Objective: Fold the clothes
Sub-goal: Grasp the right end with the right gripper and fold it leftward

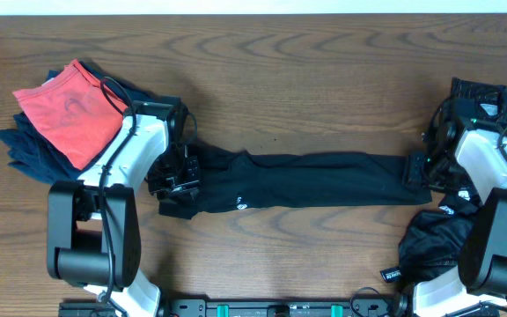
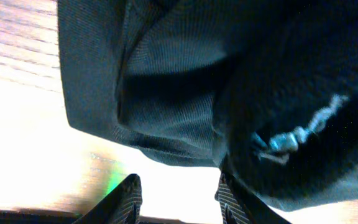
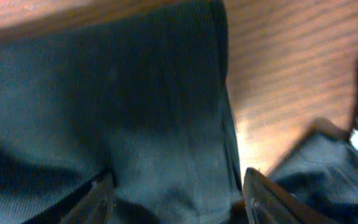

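Note:
A black shirt [image 1: 315,180] with a small white logo [image 1: 240,204] lies in a long narrow strip across the middle of the table. My left gripper [image 1: 176,173] is at its left end. In the left wrist view the jaws [image 2: 179,200] are open over bare table, with the shirt [image 2: 166,81] and its logo [image 2: 297,134] just beyond the fingertips. My right gripper [image 1: 415,169] is at the strip's right end. Its jaws [image 3: 179,199] are open and straddle the shirt's fabric [image 3: 135,106].
A red garment [image 1: 67,110] lies on dark blue clothes [image 1: 26,148] at the far left. A black garment with thin lines [image 1: 478,92] sits at the far right. Another black garment [image 1: 434,236] lies at the near right, also visible in the right wrist view [image 3: 328,165].

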`<state>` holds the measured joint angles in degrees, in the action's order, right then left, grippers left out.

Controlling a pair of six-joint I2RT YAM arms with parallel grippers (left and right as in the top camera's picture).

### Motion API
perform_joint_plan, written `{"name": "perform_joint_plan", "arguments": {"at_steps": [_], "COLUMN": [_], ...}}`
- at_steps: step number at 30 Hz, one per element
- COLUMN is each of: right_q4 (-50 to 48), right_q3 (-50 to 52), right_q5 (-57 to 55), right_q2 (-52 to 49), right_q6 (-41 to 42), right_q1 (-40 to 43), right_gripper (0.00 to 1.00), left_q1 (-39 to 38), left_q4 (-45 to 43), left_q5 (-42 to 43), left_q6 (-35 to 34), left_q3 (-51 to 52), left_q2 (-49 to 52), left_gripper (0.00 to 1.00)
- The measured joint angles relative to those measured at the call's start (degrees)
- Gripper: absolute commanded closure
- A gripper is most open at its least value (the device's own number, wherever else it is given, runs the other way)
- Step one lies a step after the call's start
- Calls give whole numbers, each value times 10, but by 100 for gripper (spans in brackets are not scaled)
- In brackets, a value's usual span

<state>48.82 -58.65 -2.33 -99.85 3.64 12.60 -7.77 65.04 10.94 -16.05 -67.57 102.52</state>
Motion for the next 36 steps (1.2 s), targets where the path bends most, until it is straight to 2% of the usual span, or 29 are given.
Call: {"name": "perform_joint_plan", "arguments": {"at_steps": [3, 4, 6, 7, 8, 9, 13, 16, 23, 26, 27, 31, 36], "right_q4": [-56, -68, -100, -112, -117, -120, -101, -47, 52, 77, 85, 102, 92], "right_q3": [35, 41, 57, 64, 67, 67, 57, 31, -90, -99, -99, -99, -99], "right_q5": [5, 8, 19, 34, 42, 52, 51, 26, 1, 11, 14, 22, 30], "right_q2": [-1, 0, 10, 14, 16, 16, 17, 12, 12, 15, 15, 15, 15], "right_q6": [0, -1, -7, -8, -10, -9, -6, 1, -1, -5, -6, -7, -2], "right_q1": [6, 7, 7, 7, 7, 7, 7, 15, 28, -9, -27, -134, -254], "right_gripper": [35, 39, 66, 84, 96, 99, 99, 99, 99, 99, 99, 98, 90], "left_q1": [0, 0, 0, 0, 0, 0, 0, 0, 0, 0, 0, 0, 0], "left_q4": [1, 1, 1, 2, 2, 2, 3, 3, 0, -3, -3, -4, -4], "left_q5": [-2, -2, -3, -3, -4, -4, -4, -4, -5, -5, -5, -4, -5], "left_q6": [0, 0, 0, 0, 0, 0, 0, 0, 0, 0, 0, 2, 4], "left_q3": [0, 0, 0, 0, 0, 0, 0, 0, 0, 0, 0, 0, 0], "left_q2": [-31, -46, -75, -89, -99, -109, -130, -131, -131, -131, -131, -131, -131], "left_gripper": [57, 57, 57, 57, 57, 56, 57, 56, 56, 56, 51, 49, 47]}}
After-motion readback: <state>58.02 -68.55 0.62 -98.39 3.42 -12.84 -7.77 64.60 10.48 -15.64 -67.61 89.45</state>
